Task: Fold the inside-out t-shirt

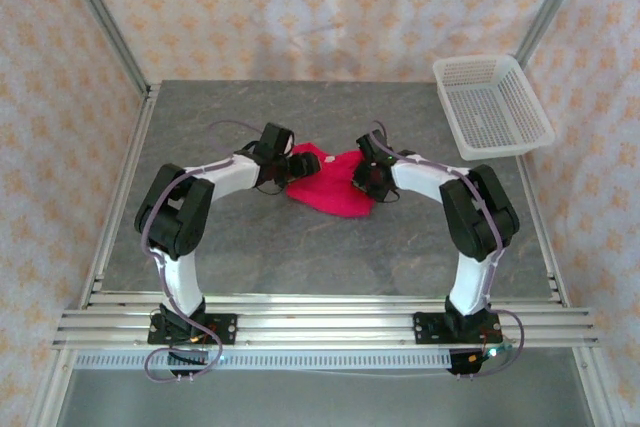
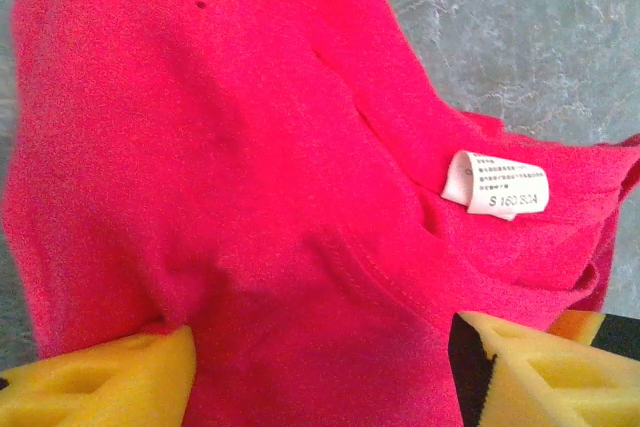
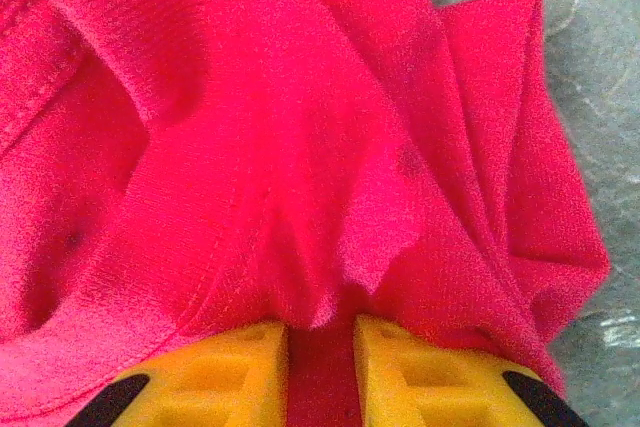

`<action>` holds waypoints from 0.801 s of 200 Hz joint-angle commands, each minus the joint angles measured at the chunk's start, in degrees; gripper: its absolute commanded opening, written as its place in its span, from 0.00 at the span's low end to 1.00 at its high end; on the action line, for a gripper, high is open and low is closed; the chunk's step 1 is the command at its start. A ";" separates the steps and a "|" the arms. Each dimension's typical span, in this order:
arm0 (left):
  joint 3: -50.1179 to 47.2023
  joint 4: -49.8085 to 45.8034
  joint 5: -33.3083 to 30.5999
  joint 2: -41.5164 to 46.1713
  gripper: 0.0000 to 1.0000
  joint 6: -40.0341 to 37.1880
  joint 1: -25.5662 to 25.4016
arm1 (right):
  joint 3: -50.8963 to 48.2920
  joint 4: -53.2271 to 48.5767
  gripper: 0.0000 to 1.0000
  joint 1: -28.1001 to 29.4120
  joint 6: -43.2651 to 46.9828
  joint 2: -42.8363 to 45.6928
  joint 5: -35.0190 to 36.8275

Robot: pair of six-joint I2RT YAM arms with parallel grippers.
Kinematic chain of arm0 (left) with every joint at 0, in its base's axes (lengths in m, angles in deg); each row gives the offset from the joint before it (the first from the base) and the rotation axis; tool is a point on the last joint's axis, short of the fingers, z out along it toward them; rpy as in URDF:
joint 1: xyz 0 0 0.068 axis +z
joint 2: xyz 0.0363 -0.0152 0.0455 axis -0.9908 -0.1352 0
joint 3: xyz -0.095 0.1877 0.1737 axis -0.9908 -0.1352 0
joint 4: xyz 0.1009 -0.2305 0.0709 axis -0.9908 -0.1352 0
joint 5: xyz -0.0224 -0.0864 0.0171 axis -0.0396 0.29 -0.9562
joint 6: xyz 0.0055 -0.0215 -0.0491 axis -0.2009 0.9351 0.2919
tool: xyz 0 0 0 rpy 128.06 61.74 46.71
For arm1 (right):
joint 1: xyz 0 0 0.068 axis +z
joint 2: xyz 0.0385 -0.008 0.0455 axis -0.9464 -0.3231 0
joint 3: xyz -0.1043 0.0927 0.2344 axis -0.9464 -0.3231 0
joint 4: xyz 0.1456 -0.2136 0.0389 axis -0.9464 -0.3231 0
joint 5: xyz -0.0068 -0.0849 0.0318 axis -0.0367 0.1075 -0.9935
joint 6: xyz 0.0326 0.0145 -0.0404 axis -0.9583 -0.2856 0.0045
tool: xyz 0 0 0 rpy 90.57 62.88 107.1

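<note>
The inside-out t-shirt (image 1: 332, 190) lies bunched in a bright red heap on the grey table, between my two grippers. My left gripper (image 1: 289, 161) is at the heap's left edge. Its yellow fingers (image 2: 100, 382) stand wide apart and open over the cloth (image 2: 250, 147), near the collar seam. A small pale tag (image 2: 497, 187) shows at the neck. My right gripper (image 1: 363, 173) is at the heap's right edge. In the right wrist view it (image 3: 320, 372) is nearly closed, with a puckered fold of the red cloth (image 3: 300, 147) pinched between its yellow fingers (image 3: 230, 372).
A white mesh basket (image 1: 492, 107) sits at the table's back right corner. Bare grey tabletop (image 1: 300, 252) lies in front of the shirt and behind it. Metal frame posts and patterned curtain walls enclose the table on three sides.
</note>
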 commanded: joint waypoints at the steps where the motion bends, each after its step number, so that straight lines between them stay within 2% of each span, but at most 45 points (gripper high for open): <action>1: 1.15 -3.62 -2.03 3.95 0.71 -2.09 0.29 | 2.42 -7.38 0.25 -0.32 5.47 -2.41 5.98; 40: 0.68 -12.82 -9.78 16.29 0.83 -6.69 2.36 | 9.05 -16.78 0.47 3.07 11.44 0.98 12.38; 65: -3.64 -14.54 -14.08 24.38 0.96 -7.02 4.72 | 10.45 -20.46 0.52 4.96 12.45 3.96 18.87; 79: -6.05 -13.44 -12.59 26.58 0.96 -9.36 5.21 | 9.89 -20.53 0.52 4.97 12.29 4.91 18.56; 91: -7.56 -12.10 -10.39 26.63 0.90 -9.65 5.24 | 9.31 -20.25 0.52 4.97 12.14 5.46 17.78; 123: -11.74 -7.30 -3.18 23.50 0.51 -9.24 5.32 | 8.00 -18.09 0.52 5.21 12.58 7.63 13.81; 160: -14.96 -2.23 2.12 19.19 0.21 -8.86 5.41 | 8.96 -14.76 0.51 3.76 12.20 6.75 9.64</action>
